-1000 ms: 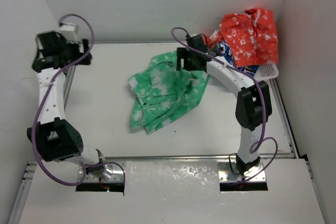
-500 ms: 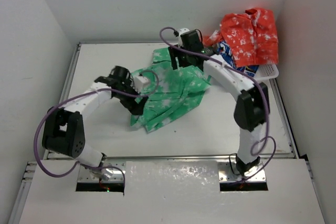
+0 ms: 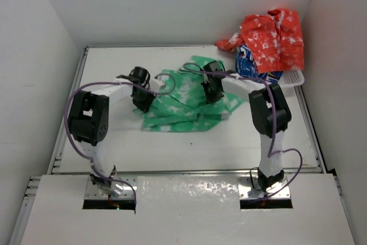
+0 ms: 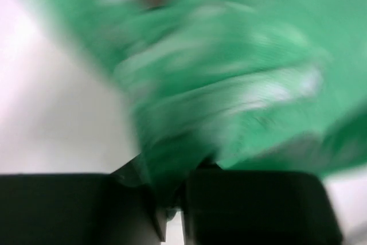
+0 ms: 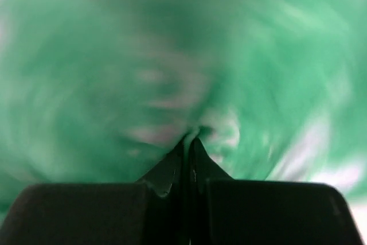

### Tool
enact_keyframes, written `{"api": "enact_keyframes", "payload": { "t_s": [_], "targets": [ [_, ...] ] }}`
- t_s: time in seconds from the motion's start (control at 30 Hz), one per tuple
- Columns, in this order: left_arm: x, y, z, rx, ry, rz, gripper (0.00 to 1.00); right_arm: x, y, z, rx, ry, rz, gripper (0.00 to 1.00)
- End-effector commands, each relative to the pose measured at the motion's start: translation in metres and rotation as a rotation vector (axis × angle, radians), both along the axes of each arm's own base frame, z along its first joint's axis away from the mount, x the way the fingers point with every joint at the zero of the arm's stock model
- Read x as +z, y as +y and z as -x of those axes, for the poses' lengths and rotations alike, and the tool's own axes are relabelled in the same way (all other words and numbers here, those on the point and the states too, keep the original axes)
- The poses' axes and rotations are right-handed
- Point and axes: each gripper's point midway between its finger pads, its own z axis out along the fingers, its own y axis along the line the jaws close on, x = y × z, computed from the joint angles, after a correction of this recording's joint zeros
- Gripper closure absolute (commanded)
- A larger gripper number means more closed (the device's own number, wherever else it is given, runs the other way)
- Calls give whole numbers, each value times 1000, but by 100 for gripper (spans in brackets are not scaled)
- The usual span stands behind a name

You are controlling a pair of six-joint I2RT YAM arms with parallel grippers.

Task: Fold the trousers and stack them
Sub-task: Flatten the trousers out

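The trousers (image 3: 182, 106), bright green with white blotches, lie crumpled in the middle of the table. My left gripper (image 3: 142, 100) is down on their left edge. In the left wrist view it (image 4: 171, 192) is shut, with a fold of the green trousers (image 4: 241, 55) pinched between the jaws. My right gripper (image 3: 211, 93) sits on the upper right part of the trousers. In the right wrist view it (image 5: 188, 142) is shut, with the blurred green trousers (image 5: 114, 84) bunched at its tips and filling the frame.
A red garment with white blotches (image 3: 269, 32) is heaped over a white basket (image 3: 293, 77) at the back right, with a blue patterned cloth (image 3: 250, 61) beneath it. White walls close in on the left, back and right. The table edge rail (image 3: 189, 171) runs along the near side.
The left arm swung in from the far left onto the trousers. Both grippers went from open to shut on the cloth. The trousers now lie wider, left to right.
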Motion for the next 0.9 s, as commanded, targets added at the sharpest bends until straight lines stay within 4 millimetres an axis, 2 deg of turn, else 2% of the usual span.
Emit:
{"api": "enact_keyframes", "payload": {
  "t_s": [0.0,0.03,0.07,0.1,0.13,0.17,0.2,0.23,0.27,0.3,0.33,0.37,0.4,0.43,0.47,0.5,0.53,0.57,0.6,0.63,0.67,0.7,0.73,0.77,0.8,0.83,0.87],
  "targets": [
    [43,48,-114,221,-324,-83,100,-12,42,85,241,129,-55,100],
    [67,56,-143,256,-403,-75,100,-6,56,99,316,120,-70,100],
    [64,62,-155,273,-412,-103,100,-4,85,127,453,137,-105,100],
    [71,63,-167,280,-441,-104,100,2,101,139,508,137,-145,100],
    [94,58,-190,278,-513,-81,100,15,123,145,564,100,-201,100],
    [92,54,-200,276,-519,-67,100,29,149,157,625,75,-255,100],
    [100,50,-209,276,-536,-47,100,43,166,162,657,62,-320,100],
    [123,37,-224,263,-575,18,100,63,184,158,678,0,-376,97],
    [118,32,-230,259,-560,39,97,76,195,156,666,-23,-421,90],
    [126,26,-236,250,-570,66,95,93,205,150,665,-59,-463,87],
    [142,16,-242,234,-585,107,88,106,212,144,665,-99,-486,81],
    [144,13,-244,227,-584,119,84,125,218,138,670,-145,-509,66],
    [153,7,-245,214,-592,145,73,134,219,134,670,-171,-512,61],
    [157,4,-245,212,-596,158,67,140,219,134,673,-177,-511,55],
    [168,3,-243,211,-608,173,60,158,219,128,671,-211,-525,44],
    [176,1,-241,209,-615,187,48,165,217,125,668,-221,-535,32],
    [183,-3,-237,206,-612,212,44,174,215,122,659,-234,-550,26],
    [203,-4,-232,203,-642,231,40,188,205,109,608,-257,-572,22],
    [213,-4,-228,206,-647,246,32,195,200,101,577,-267,-592,16],
    [224,-3,-224,207,-663,252,29,202,192,90,536,-277,-610,15],
    [249,-1,-216,204,-703,265,25,208,173,67,423,-269,-638,15],
    [256,3,-209,210,-699,260,20,208,162,55,355,-264,-648,16],
    [265,7,-201,212,-703,261,19,205,147,38,275,-272,-632,19],
    [276,11,-184,212,-689,255,19,201,128,18,189,-277,-612,25],
    [269,17,-172,216,-651,244,20,198,118,8,148,-286,-582,40],
    [279,22,-155,196,-661,227,22,189,104,1,98,-267,-533,78],
    [271,24,-138,179,-619,203,31,185,96,-14,54,-292,-475,91]
  ]
}}
